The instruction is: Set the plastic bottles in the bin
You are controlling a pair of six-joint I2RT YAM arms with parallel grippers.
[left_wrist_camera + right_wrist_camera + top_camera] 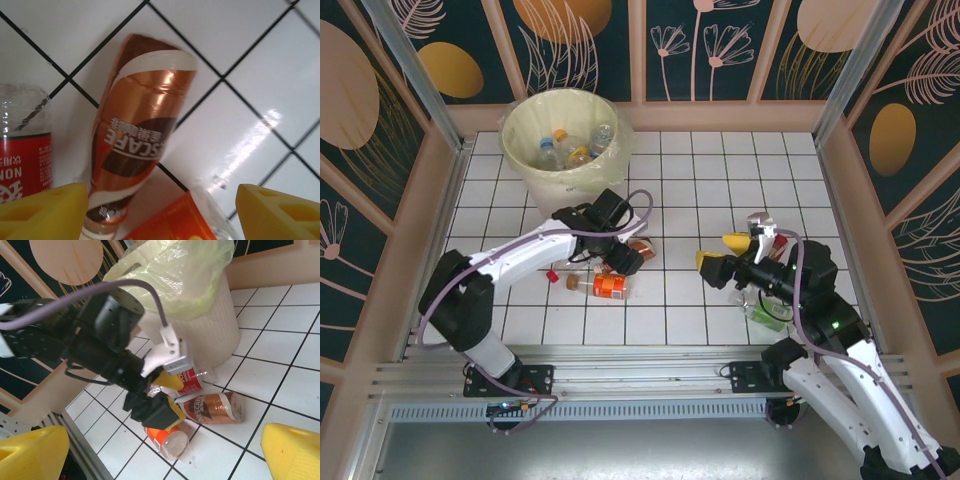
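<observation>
One copper bottle (140, 135) lay on the counter (240, 75) below the fingers of the spread left claw (161, 212), long axis crossing its closing line. The bin (542, 192) stood just beyond. The right claw (720, 252) was spread too, farther off.

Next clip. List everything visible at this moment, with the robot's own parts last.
large round cream-white plastic bin with pale yellow liner: one, far left of the white tiled tabletop
clear plastic bottles in the bin: at least three
copper-brown labelled plastic bottle: one, lying centre-left on the tiles
red-labelled clear bottle: one, beside the copper one
orange-labelled clear bottle: one, lying just nearer the arm bases
bottles with red and green labels: several, by the right arm, count unclear
left end effector: yellow fingers, open above the copper bottle
right end effector: yellow fingers, open, empty
</observation>
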